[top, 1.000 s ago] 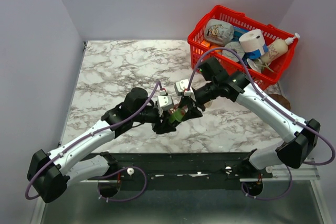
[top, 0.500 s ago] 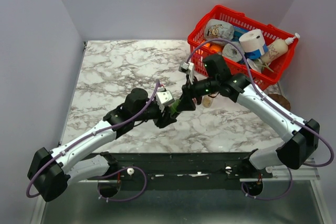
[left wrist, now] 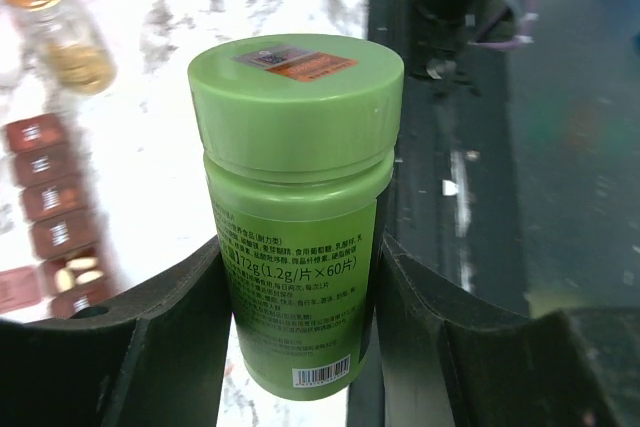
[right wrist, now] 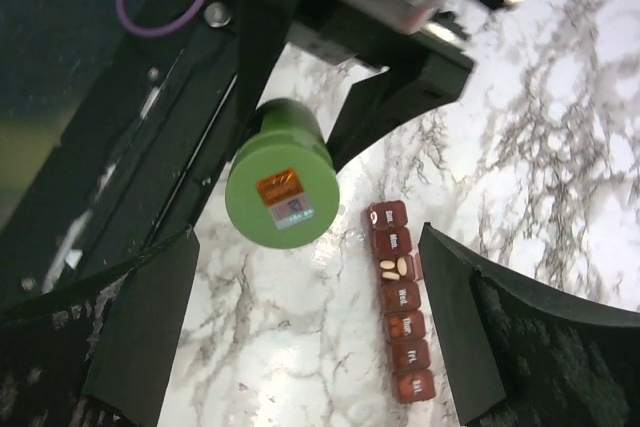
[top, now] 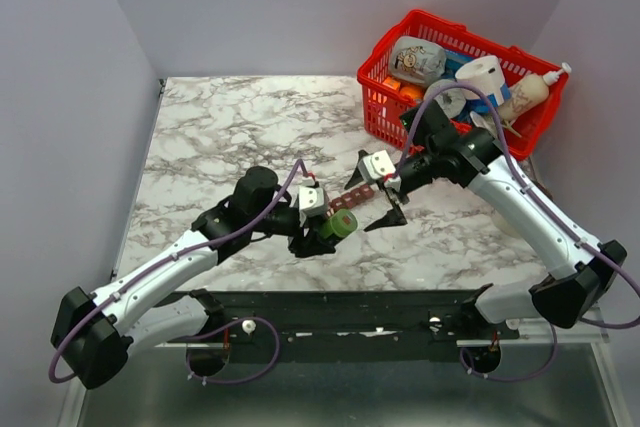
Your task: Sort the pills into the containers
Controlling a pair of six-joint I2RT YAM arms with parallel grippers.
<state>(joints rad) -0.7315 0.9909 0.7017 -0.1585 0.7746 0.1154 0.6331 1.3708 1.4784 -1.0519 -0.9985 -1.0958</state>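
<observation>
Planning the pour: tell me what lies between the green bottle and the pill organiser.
Only bare marble tabletop lies between green bottle and pill organiser, shown in the right wrist view.

Left wrist view: a long reddish-brown plastic pill-organiser strip (left wrist: 48,215) runs down near the left edge, blurred, its lid lettering unreadable; the pale pills (left wrist: 80,270) in one cell are smudges. A small glass jar with an orange lid (left wrist: 55,32) is out of focus. From above, only a short stretch of the strip (top: 343,201) shows.

White-and-black arms (top: 165,269), purple cables (top: 296,175)
</observation>
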